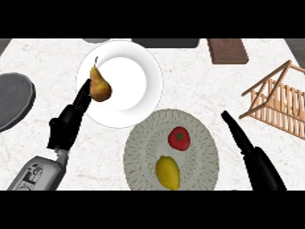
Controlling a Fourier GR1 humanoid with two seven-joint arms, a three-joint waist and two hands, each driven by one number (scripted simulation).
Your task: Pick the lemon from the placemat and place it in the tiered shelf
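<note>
Lemon (168, 172): lies on the near part of the round woven placemat (141, 152), close to the view's lower edge, long axis running roughly towards and away from the robot; no hand touches it.
Tomato (178, 137): on the same placemat, just beyond the lemon and apart from it.
Right hand (237, 129): comes in from the lower right, forearm slanting up and to the left; fingers straight and together, pointing towards the far left, tip just off the placemat's right rim; holds nothing.
Left hand (75, 112): rises from the lower left above its grey forearm; fingers straight, reaching to the left rim of the white plate (145, 71), tips just beside the pear (100, 85); whether they touch it cannot be told.
Pear: lies on the plate's left part, stem pointing away.
Shelf (283, 103): wooden slatted rack at the right, well apart from the lemon.
Pan (6, 103): dark and round, at the left edge.
Brown block (226, 50): at the far edge of the counter (201, 85).
</note>
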